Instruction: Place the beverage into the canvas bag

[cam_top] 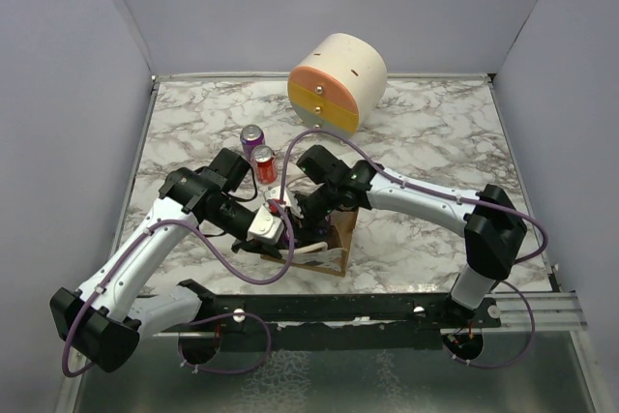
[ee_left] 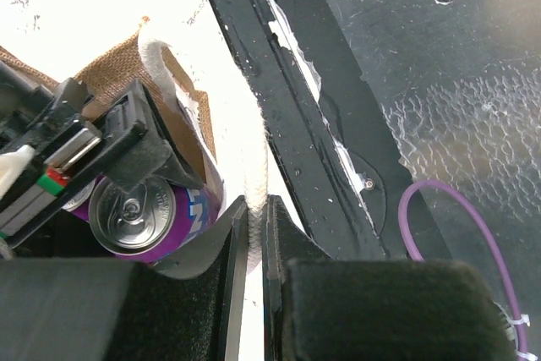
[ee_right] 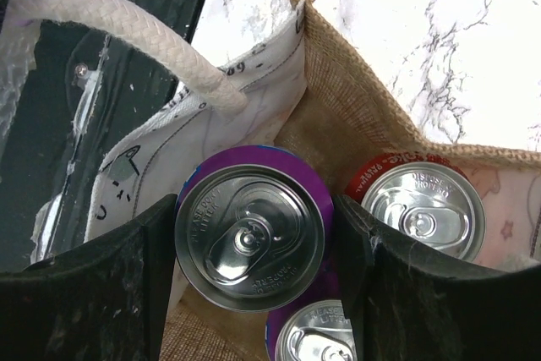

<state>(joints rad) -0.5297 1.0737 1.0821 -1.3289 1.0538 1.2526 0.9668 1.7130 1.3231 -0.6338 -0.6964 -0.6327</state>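
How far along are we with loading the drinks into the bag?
Done: a red can and a purple can already stand inside the canvas bag. In hand: the right tool grips a second purple can in the bag's mouth, while the left tool pinches the rope handle. Left: release that can, then likely the loose purple can and loose red can on the marble table.

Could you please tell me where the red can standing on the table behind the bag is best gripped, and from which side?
I'd grip the red can around its mid-body, coming from the near right: it stands upright and round, and the purple can crowds its far left side.
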